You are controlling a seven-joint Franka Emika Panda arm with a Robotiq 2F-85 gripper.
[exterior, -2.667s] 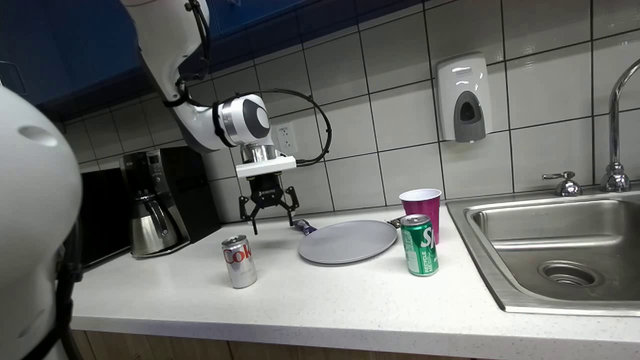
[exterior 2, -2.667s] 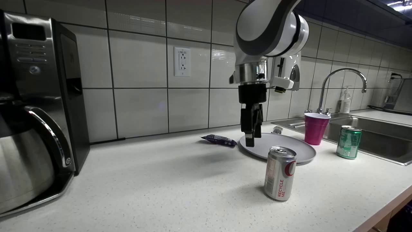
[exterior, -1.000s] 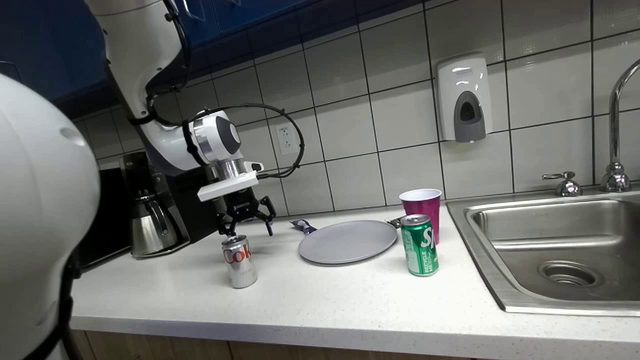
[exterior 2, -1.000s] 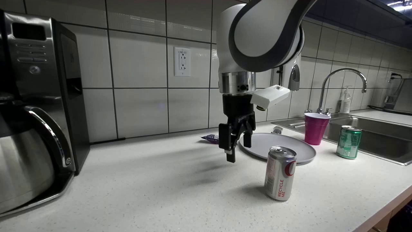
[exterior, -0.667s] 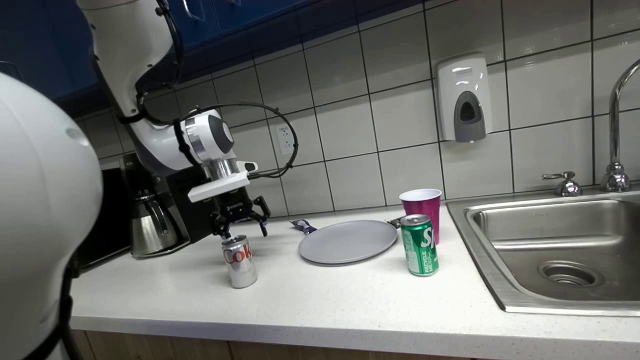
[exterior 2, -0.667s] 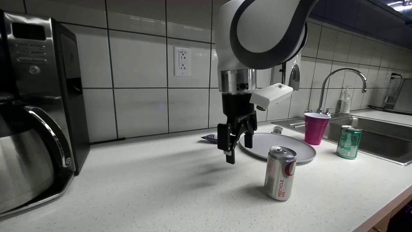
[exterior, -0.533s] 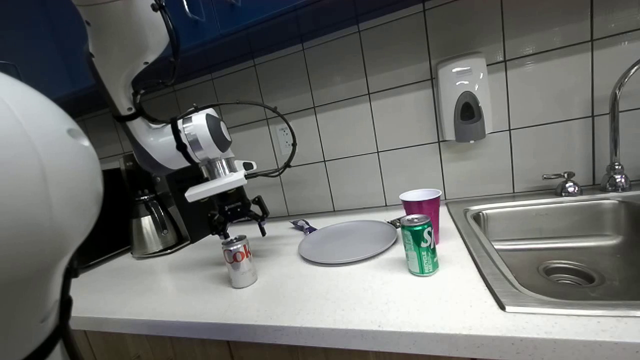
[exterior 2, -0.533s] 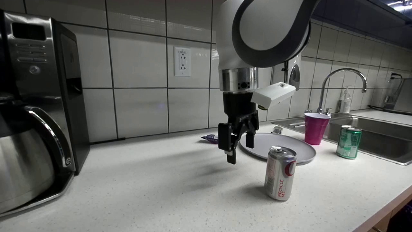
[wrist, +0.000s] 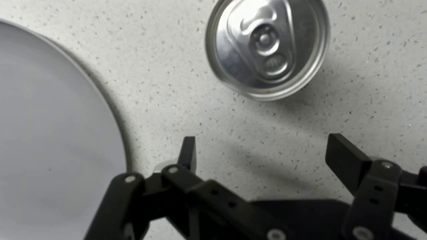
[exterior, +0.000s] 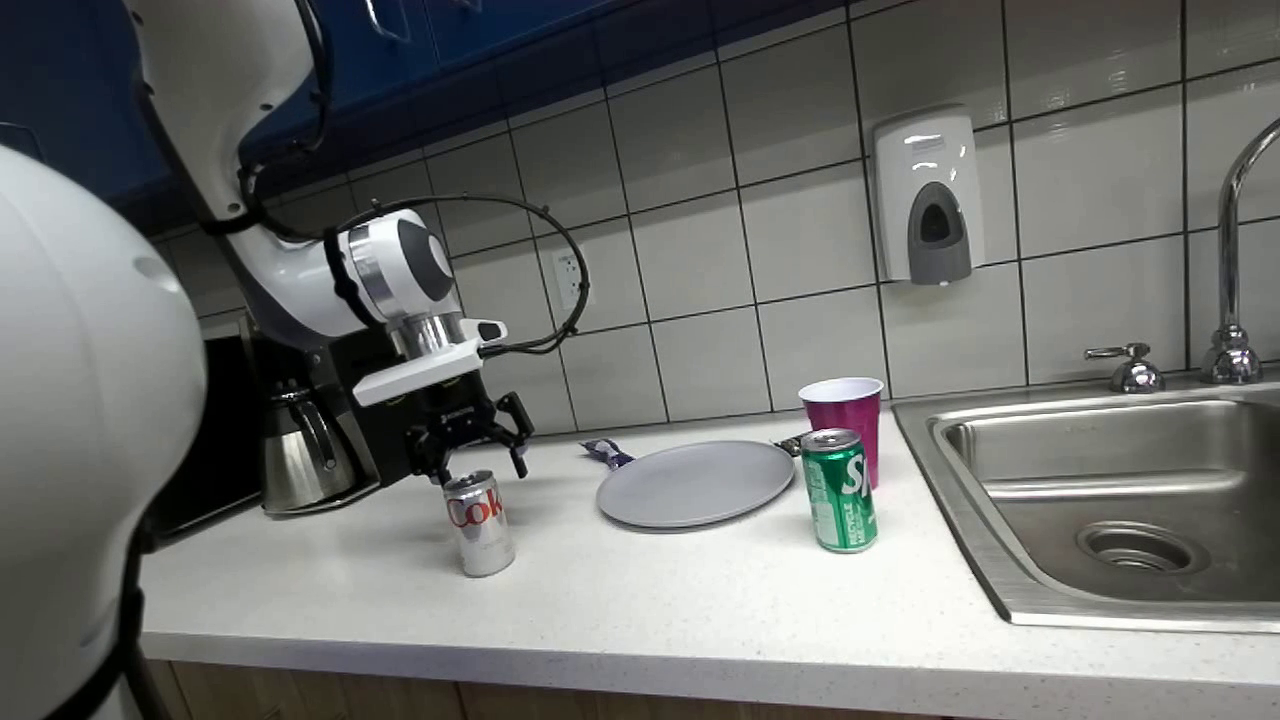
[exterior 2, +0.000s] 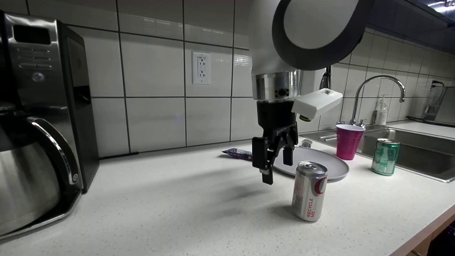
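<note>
A silver Coke can (exterior: 478, 528) (exterior 2: 308, 193) stands upright on the counter in both exterior views. My gripper (exterior 2: 278, 170) is open above the counter beside the can, with a gap between them in that exterior view. In the wrist view the can's top (wrist: 267, 50) lies ahead of the open fingers (wrist: 347, 160), and only speckled counter shows between them. A flat grey plate (exterior: 697, 485) (wrist: 56, 133) lies close by, left of the fingers in the wrist view. A purple wrapped packet (exterior 2: 238, 154) rests behind the gripper, partly hidden by it.
A green can (exterior: 838, 495) and a magenta cup (exterior: 843, 405) stand past the plate, by the metal sink (exterior: 960, 520). A coffee maker (exterior 2: 78, 106) stands at the counter's opposite end. Tiled wall (exterior: 800, 230) runs along the back, with a small packet (exterior 2: 306, 143) near the plate.
The gripper has come down and turned since the earliest frames, moving toward the silver can. Over the last half second it has drawn closer to the can. The objects stay put.
</note>
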